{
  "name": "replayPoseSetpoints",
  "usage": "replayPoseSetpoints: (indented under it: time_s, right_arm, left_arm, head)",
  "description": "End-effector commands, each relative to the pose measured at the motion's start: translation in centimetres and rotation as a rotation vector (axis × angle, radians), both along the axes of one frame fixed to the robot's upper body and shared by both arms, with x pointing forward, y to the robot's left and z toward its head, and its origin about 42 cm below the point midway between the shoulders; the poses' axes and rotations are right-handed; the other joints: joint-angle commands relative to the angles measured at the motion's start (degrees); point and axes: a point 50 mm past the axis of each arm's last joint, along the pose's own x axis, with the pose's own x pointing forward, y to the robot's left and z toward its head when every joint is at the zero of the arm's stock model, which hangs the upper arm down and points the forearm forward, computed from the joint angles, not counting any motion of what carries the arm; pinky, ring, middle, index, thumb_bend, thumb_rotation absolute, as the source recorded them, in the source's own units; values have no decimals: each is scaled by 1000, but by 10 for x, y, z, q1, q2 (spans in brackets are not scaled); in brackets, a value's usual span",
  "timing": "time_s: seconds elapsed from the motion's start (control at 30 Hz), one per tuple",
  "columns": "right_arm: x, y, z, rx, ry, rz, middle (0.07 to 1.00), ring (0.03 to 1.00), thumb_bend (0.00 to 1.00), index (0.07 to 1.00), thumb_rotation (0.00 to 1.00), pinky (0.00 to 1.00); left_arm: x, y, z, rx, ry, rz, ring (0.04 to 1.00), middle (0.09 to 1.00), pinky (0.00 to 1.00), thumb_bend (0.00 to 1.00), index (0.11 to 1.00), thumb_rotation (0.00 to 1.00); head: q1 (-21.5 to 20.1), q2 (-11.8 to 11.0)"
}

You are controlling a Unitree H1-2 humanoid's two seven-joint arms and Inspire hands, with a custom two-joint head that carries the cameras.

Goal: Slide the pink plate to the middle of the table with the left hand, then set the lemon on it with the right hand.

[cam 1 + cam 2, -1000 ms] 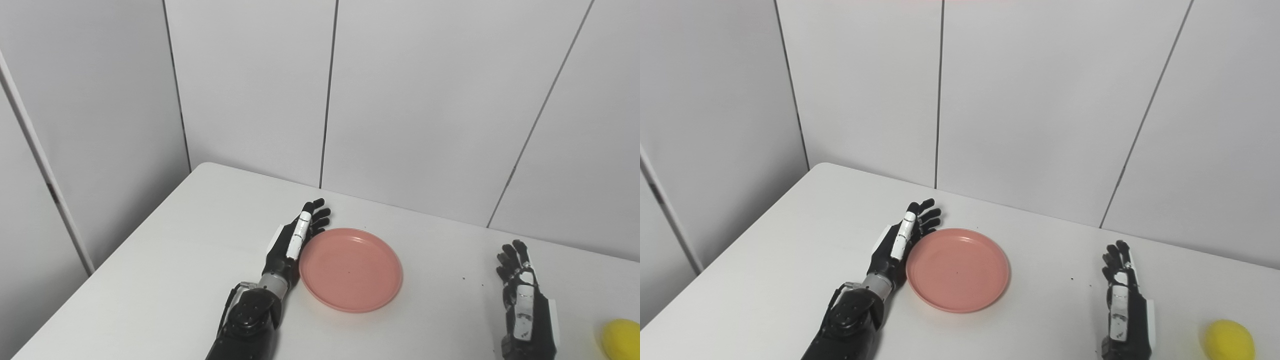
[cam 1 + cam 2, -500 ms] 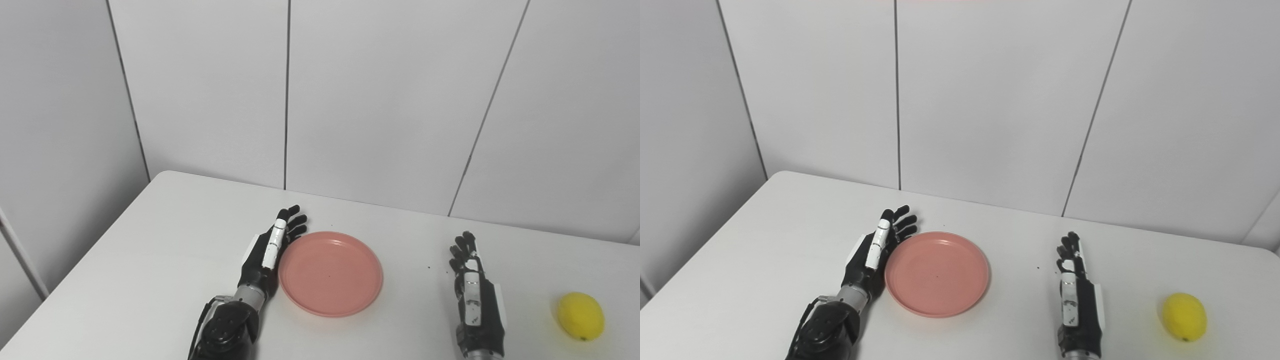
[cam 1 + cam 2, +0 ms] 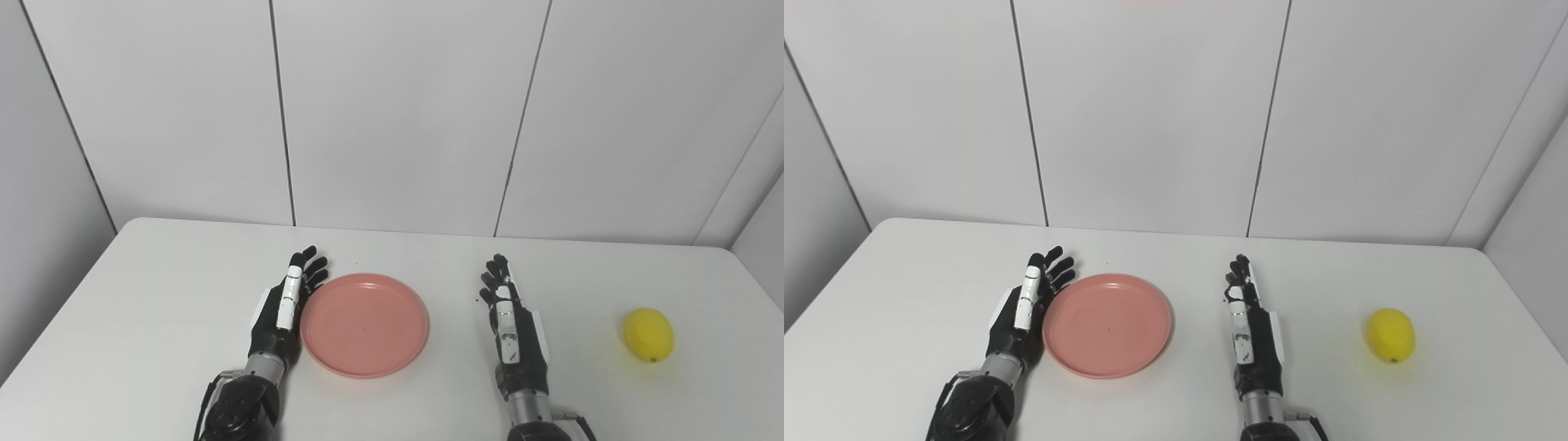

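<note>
Where your two arms come in at the near edge, your left hand stands on its edge, fingers straight and apart, holding nothing, flush against the left rim of the one pink plate. Your right hand rests spread and empty, right of the plate. The plate is round, shallow, smooth. One glossy oval lemon lies far right on the matte white tabletop.

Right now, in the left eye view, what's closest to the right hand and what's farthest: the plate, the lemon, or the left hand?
From the right hand:
1. Pink plate, on its left.
2. Lemon, off to its right.
3. Left hand, beyond the plate, touching its far rim.
</note>
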Motion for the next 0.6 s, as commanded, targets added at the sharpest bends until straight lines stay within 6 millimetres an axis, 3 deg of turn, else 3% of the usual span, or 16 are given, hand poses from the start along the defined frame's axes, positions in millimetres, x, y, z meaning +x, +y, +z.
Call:
replayPoseSetpoints:
  time_s: [0.0, 0.57]
  right_arm:
    - [-3, 7, -3, 12, -26, -7, 942, 944, 635, 951, 988, 951]
    - [-1, 6, -1, -17, -15, -10, 932, 930, 651, 951, 963, 934]
  left_arm:
    - [-2, -9, 3, -9, -10, -25, 923, 915, 938, 665, 917, 1000]
    - [-10, -31, -2, -56, -43, -40, 953, 949, 969, 615, 957, 1000]
  head:
    - [-1, 2]
    - [1, 10]
